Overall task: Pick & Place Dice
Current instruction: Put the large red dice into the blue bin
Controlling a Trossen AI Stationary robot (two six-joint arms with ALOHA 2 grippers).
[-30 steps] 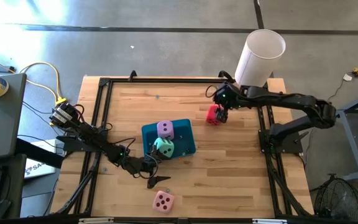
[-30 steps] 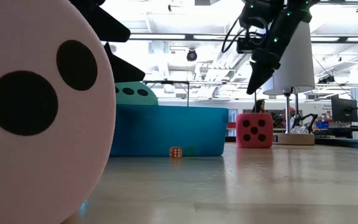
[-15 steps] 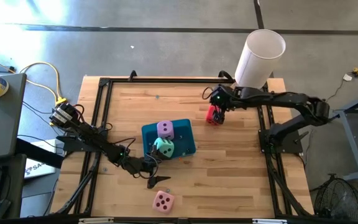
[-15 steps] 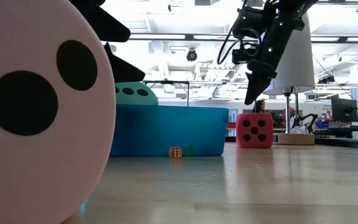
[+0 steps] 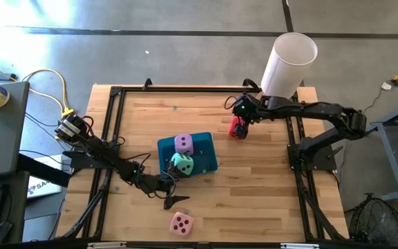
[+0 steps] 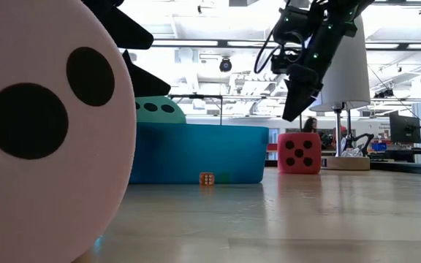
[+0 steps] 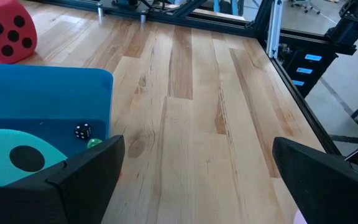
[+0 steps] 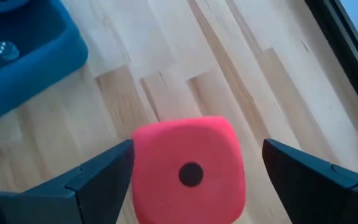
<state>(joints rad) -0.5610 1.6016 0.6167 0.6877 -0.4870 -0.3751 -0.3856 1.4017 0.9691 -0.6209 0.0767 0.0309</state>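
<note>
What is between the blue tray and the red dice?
Only bare wooden table lies between the blue tray and the red dice, seen in the high view.

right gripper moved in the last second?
Yes. In the high view the right gripper has shifted slightly down and now sits open above the red die, which rests untouched on the table.
</note>
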